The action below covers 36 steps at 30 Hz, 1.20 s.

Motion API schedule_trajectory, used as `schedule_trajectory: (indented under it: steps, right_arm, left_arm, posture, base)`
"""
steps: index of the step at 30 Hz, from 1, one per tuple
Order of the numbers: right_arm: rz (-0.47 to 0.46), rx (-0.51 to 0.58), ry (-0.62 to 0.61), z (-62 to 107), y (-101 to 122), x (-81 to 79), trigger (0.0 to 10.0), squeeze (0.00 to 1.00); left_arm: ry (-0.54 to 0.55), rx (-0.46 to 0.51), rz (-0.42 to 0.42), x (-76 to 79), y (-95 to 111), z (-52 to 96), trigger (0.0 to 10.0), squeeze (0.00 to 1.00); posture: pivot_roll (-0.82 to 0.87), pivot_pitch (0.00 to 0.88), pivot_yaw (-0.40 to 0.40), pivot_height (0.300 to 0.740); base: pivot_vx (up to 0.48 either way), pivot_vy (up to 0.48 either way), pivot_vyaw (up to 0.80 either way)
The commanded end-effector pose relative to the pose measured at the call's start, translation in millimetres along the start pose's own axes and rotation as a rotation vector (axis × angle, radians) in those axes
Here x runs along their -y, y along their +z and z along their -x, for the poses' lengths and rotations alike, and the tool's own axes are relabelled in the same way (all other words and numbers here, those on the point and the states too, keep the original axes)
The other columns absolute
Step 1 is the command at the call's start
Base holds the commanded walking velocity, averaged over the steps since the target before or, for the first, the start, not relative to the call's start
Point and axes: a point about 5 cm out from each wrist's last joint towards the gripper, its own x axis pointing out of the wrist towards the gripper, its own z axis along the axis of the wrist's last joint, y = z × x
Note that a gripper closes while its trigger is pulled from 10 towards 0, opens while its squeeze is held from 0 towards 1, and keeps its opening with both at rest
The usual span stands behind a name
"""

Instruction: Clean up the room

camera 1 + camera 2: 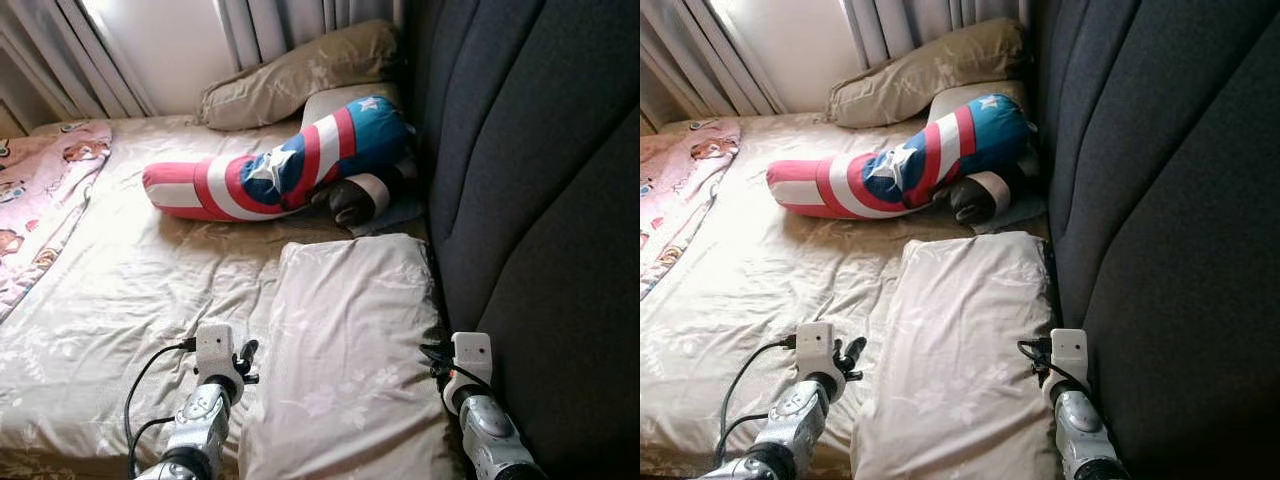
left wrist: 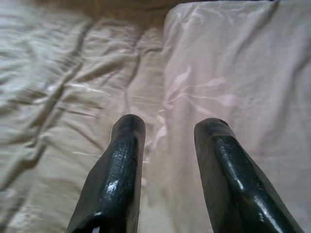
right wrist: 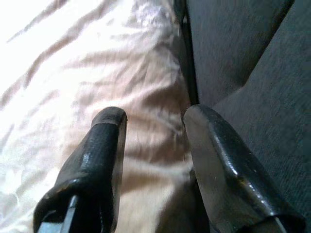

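We note both grippers released, the left gripper over the near pillow's left edge, the right gripper at its headboard side.

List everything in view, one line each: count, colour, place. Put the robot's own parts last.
Near pillow: one, pale beige floral, flat on the bed against the headboard, between the two grippers.
Far pillow: one, tan, at the bed's far end under the curtains.
Bolster cushion: one, red, white and blue with a star, lying across the bed.
Dark round object: one, tucked under the bolster; unclear what it is.
Blanket: one, pink cartoon print, on the bed's left side.
Bed sheet: one, beige, wrinkled.
Headboard: one, dark grey, padded, on the right.
Curtains: pale grey, behind the bed.
Left gripper: open, at the near pillow's left edge.
Right gripper: open, at its right edge, by the headboard.
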Motion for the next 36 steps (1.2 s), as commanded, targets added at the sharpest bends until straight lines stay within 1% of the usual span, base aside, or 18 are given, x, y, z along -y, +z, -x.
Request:
schedule_trajectory:
  steps: [1, 2, 5, 12, 16, 20, 36]
  right_arm:
    - [-0.007, -0.003, -0.009, 3.0, -4.4, 3.9, 10.0, 0.00]
    - [-0.003, -0.017, -0.009, 4.8, -8.8, 3.7, 10.0, 0.00]
    - [-0.010, -0.030, -0.010, 5.9, -12.2, 2.3, 10.0, 0.00]
    - [-0.032, -0.038, -0.002, 5.2, -13.4, -5.5, 10.0, 0.00]
    - [-0.042, -0.032, -0.003, 5.2, -13.2, -7.7, 10.0, 0.00]
    - [-0.048, -0.032, -0.011, 5.6, -13.6, -5.7, 10.0, 0.00]
    - [-0.044, -0.041, -0.009, 4.4, -12.8, -7.7, 10.0, 0.00]
  left_arm:
    - [0.036, 0.015, -0.006, -7.6, -3.0, 4.2, 10.0, 0.00]
    - [0.046, 0.016, 0.006, -9.0, -5.3, 5.9, 10.0, 0.00]
    - [0.045, 0.004, 0.007, -9.1, -7.7, 6.7, 10.0, 0.00]
    - [0.050, -0.013, -0.009, -8.1, -9.3, 6.6, 10.0, 0.00]
    - [0.050, -0.020, -0.012, -8.4, -10.6, 7.1, 10.0, 0.00]
    - [0.053, -0.025, -0.015, -10.4, -10.9, 7.3, 10.0, 0.00]
    - [0.065, -0.030, -0.013, -14.0, -11.1, 7.7, 10.0, 0.00]
  posture:
    - [-0.04, 0.000, 0.075, 0.740]
    - [-0.04, 0.000, 0.075, 0.740]
    - [-0.03, 0.000, 0.080, 0.740]
    - [-0.03, 0.000, 0.093, 0.740]
    - [-0.04, 0.000, 0.101, 0.740]
    - [-0.04, 0.000, 0.104, 0.740]
    - [-0.03, 0.000, 0.095, 0.740]
  base:
    - [0.000, 0.000, 0.00]
    - [0.000, 0.000, 0.00]
    - [0.000, 0.000, 0.00]
    - [0.000, 0.000, 0.00]
    - [0.000, 0.330, 0.00]
    - [0.000, 0.339, 0.00]
    - [0.000, 0.341, 0.00]
